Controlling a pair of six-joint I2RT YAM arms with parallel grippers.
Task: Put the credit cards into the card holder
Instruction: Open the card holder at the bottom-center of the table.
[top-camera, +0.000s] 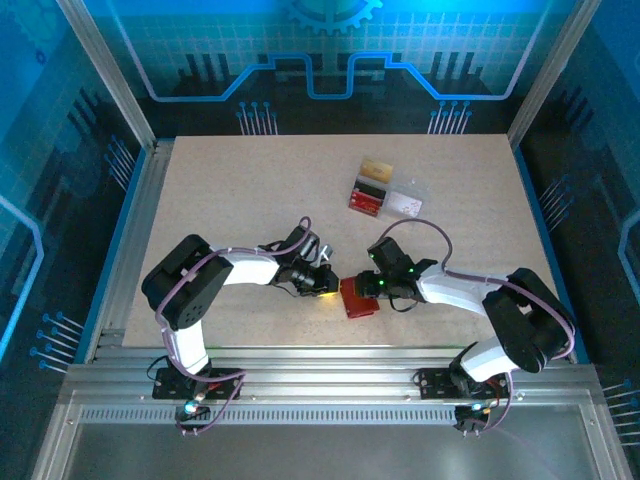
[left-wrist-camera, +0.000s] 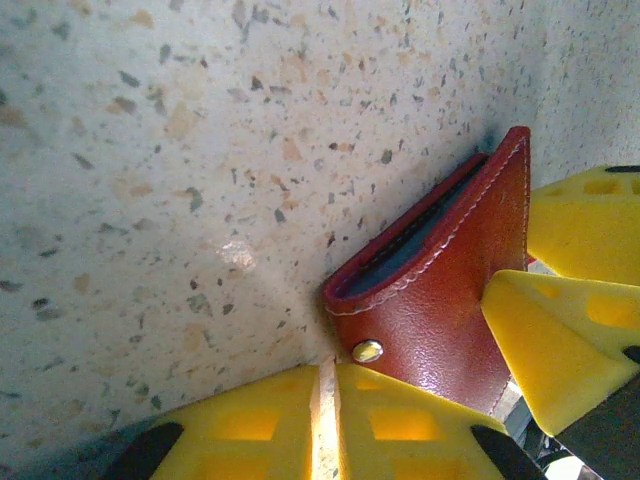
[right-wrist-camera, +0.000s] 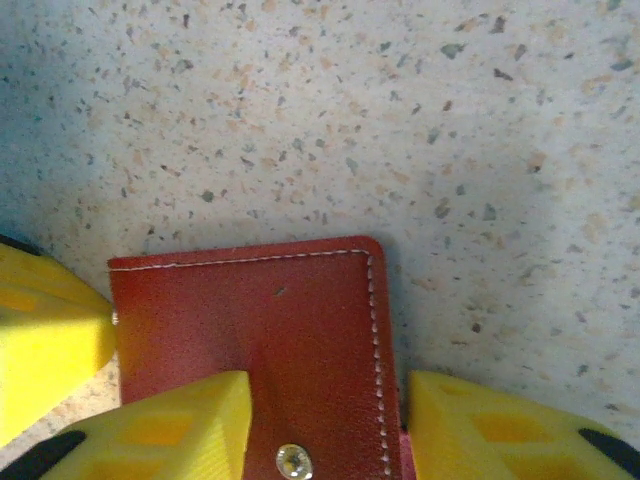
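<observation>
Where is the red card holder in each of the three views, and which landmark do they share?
Top external: card holder just below the centre.
Left wrist: card holder right of centre, towards lower right.
Right wrist: card holder at bottom centre, cut by the lower edge.
Shared landmark: its metal snap, in both wrist views.

The speckled table (top-camera: 230, 200) held a cluster toward one o'clock of centre — a tan block (top-camera: 376, 168), a dark red ribbed piece (top-camera: 368, 200) at its six o'clock, a clear box (top-camera: 405, 203) at that piece's three.
</observation>
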